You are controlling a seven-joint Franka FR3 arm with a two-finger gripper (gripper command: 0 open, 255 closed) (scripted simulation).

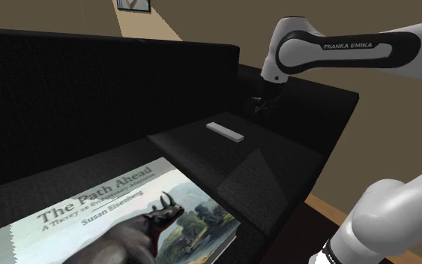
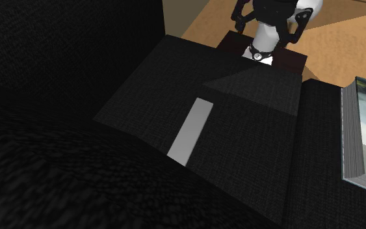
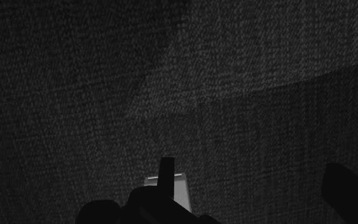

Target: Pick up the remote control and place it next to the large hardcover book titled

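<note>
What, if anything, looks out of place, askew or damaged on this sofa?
Nothing stands out. The remote lies flat on the dark seat cushion, the book lies flat, cover up, apart from it, and nothing looks spilled or damaged. The only oddity: the remote is a plain pale slab with no buttons.

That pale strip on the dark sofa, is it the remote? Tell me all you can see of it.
Yes. The remote control is a slim, flat, oblong bar drawn plain light grey; no buttons show. It lies flat on a dark woven sofa cushion, touching nothing else, well apart from the large book.
</note>
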